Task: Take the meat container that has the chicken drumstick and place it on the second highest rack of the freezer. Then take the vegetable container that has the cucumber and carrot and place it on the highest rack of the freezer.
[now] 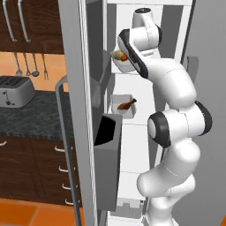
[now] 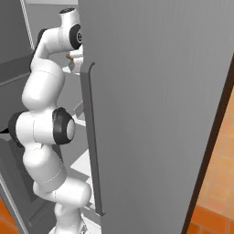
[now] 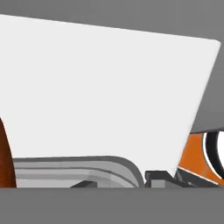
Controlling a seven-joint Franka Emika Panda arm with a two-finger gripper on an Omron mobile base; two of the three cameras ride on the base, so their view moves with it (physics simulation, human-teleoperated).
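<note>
up top in freezer (image 1: 145, 9): vegetable container (image 1: 122, 59) at the highest rack, above meat container (image 1: 124, 105)
fingers: state can't tell

**No readable text**

No words, labels, brand marks, numbers or signs can be read anywhere in these views; every rendered surface is plain and unmarked.
</note>
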